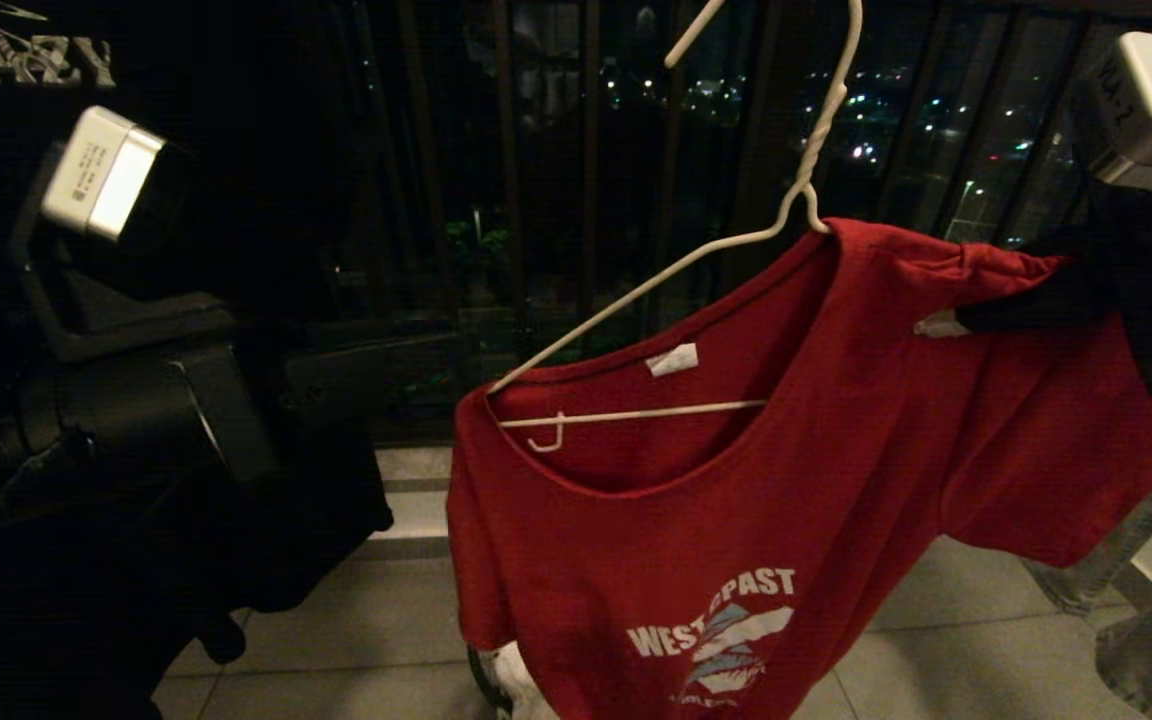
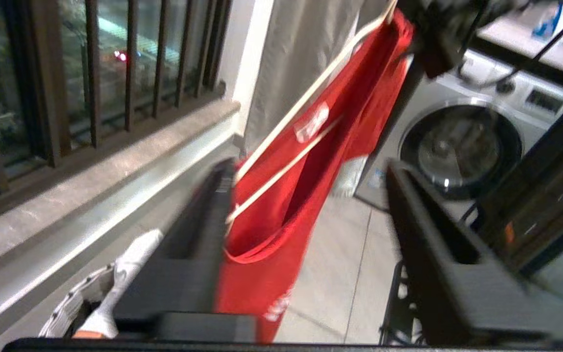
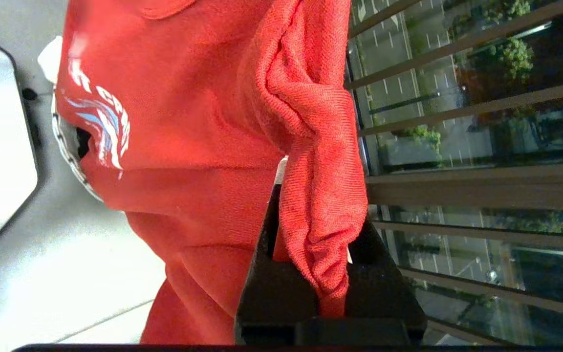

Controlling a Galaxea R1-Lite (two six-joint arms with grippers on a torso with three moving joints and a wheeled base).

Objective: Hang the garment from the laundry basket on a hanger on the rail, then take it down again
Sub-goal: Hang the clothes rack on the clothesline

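Head view first: red tee on hanger, R side pinched

Head view: red short-sleeved T-shirt with white "WEST COAST" lettering (image 1: 736,520) hangs lopsided on thin cream-white wire hanger (image 1: 636,290). One hanger end sits inside the shirt's shoulder on robot's left; the other shoulder is covered too. Hanger's hook runs out of frame at top, so can't confirm it sits on the rail. Right gripper (image 1: 976,322) holds the right shoulder/sleeve, prob. to steady the cloth while the other side gets worked. Left gripper's arm is dark bulk at left, apart from the shirt. Patterned rim of small round laundry basket (image 1: 496,680) peeks out below the hem.

Left wrist view: left gripper (image 2: 306,234) has jaws parted, nothing between them; one finger sits just beside the neckline and covered hanger end. Looks lined up to take that collar edge. Washing machine (image 2: 462,146) behind.

Right wrist view: right gripper (image 3: 311,244) clenched on a bunched fold of red fabric, balcony bars (image 3: 482,186) beyond.

Judgement: hanging step unfinished; left shoulder already seated.
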